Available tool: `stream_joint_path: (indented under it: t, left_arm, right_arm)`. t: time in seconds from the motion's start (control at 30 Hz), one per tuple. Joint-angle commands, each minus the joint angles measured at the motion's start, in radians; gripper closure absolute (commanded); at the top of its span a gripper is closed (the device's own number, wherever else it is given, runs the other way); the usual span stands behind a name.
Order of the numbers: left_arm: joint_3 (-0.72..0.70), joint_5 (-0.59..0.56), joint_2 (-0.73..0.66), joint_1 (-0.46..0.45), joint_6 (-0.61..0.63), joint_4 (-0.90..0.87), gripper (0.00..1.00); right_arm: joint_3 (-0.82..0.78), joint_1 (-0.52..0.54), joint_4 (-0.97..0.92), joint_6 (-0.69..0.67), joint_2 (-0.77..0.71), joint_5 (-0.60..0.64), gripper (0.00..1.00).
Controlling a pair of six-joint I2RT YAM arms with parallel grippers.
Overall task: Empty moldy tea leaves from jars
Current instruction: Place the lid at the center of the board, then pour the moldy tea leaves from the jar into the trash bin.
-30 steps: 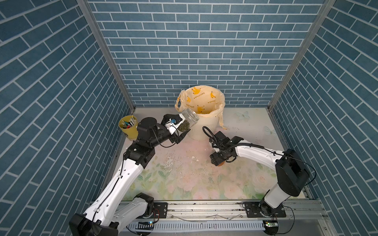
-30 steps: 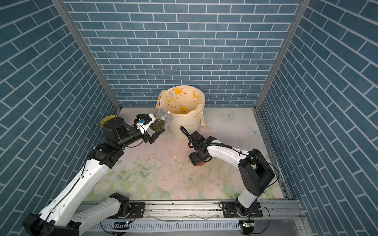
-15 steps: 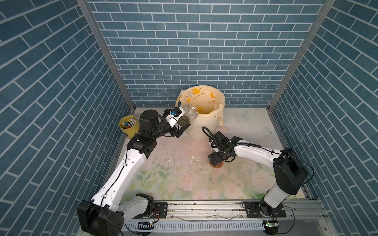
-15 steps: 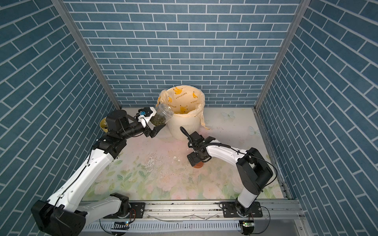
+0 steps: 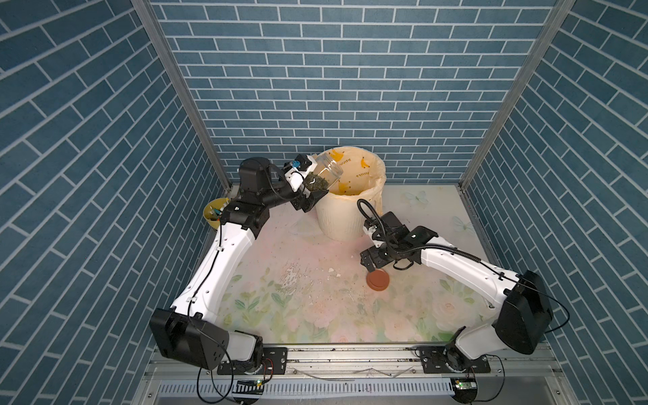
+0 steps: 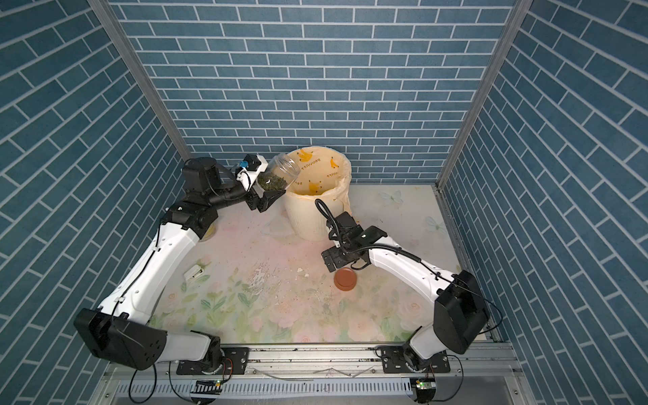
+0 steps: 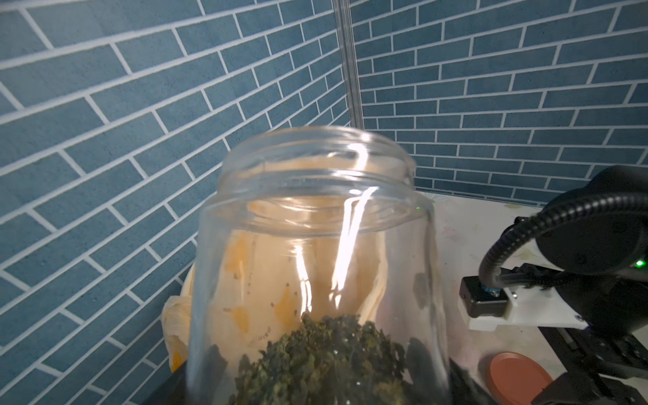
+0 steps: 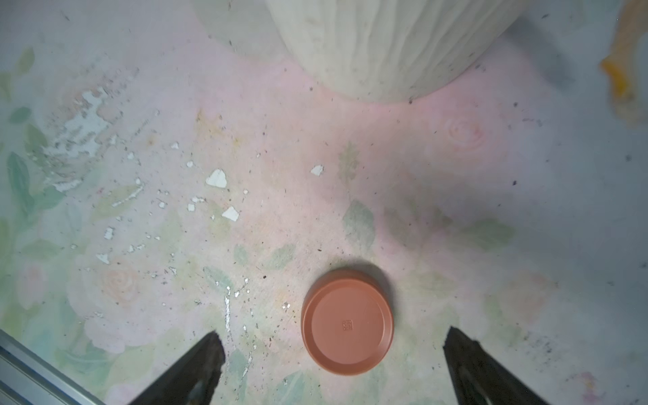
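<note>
Tabletop [image 5: 315,315] (floral, flaking) amid brick walls [image 5: 350,87]

Bin [image 5: 336,221] and lid [image 5: 378,281] flank right claw [image 8: 331,345]; central mat [image 5: 315,308] open.

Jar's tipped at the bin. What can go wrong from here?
1. The jar has its mouth only near the rim of the bin; leaves may spill onto the mat.
2. The tea leaves sit clumped at the jar's bottom and may stick or drop all at once.
3. The left gripper holds smooth glass tilted; it may slip.
</note>
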Motion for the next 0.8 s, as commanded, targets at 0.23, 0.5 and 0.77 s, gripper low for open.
stream_joint_path:
  t: [0.23, 0.5, 0.77]
  left_arm:
    - [0.439, 0.053, 0.237, 0.012, -0.043, -0.367, 1.0]
    - [0.73, 0.083, 0.433, 0.012, -0.088, -0.603, 1.0]
    - [0.842, 0.136, 0.521, 0.017, -0.159, -0.657, 1.0]
  right_arm:
    - [0.324, -0.113, -0.081, -0.312, -0.087, 0.02, 0.01]
    - [0.695, -0.159, -0.082, -0.69, 0.092, -0.077, 0.02]
    - [0.784, -0.168, 0.004, -1.135, 0.178, -0.249, 0.01]
